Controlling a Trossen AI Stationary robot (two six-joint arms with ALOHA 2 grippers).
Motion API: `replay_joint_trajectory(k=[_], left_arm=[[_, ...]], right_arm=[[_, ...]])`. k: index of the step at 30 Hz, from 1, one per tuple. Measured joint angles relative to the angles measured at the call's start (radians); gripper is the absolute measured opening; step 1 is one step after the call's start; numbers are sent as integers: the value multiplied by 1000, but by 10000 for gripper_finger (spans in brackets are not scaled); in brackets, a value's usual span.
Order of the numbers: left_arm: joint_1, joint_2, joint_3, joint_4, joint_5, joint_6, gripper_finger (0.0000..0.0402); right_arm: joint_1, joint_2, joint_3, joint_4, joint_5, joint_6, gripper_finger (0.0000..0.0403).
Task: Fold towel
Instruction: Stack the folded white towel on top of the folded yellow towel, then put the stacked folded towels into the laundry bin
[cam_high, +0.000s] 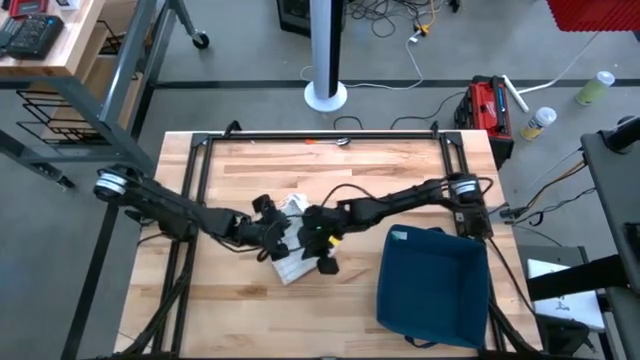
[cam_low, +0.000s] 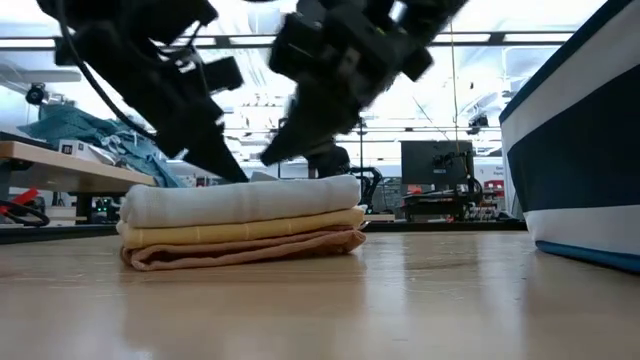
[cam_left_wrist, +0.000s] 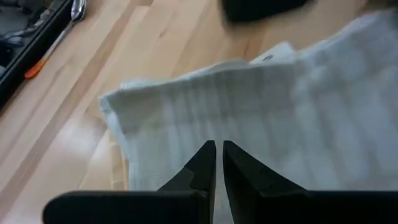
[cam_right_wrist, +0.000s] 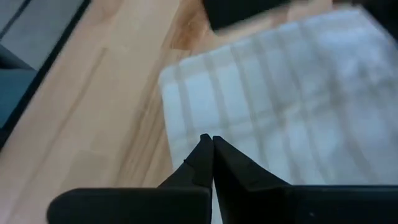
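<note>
Towel (cam_low: 240, 222) sits folded mid-worktop (cam_high: 240, 320), beside blue bin (cam_high: 432, 285); left claw (cam_left_wrist: 216, 163) and right claw (cam_right_wrist: 207, 157) each shut, slightly apart, empty, just above it; risk: snagging top layer on lift-off, undoing fold.

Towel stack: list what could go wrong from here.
1. The left claw and right claw are both shut above the top towel; they may need to open before gripping.
2. Three folded towels lie stacked; a pinch could catch the yellow one beneath.
3. The blue bin stands near; dragged cloth might snag it.
</note>
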Motion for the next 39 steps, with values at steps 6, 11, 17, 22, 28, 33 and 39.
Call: replay_joint_trajectory(k=[6,11,17,22,28,33,39], left_arm=[[56,69,-1,101,10,87,20],[106,82,-2,156,42,146,20],[192,95,-3,186,65,173,20],[269,107,-7,190,67,181,20],[357,131,-9,177,82,181,20],[376,38,15,103,86,181,20],[337,-133,29,-22,369,133,20]], right_arm=[[-27,-103,-239,234,1,25,0],[-66,-106,-378,481,2,120,0],[-79,-44,-407,533,-31,161,0],[-72,-29,-407,543,-60,162,0],[-72,-37,-394,520,-60,159,0],[-78,-91,-369,438,-58,211,0],[-121,-194,-368,328,-48,289,0]])
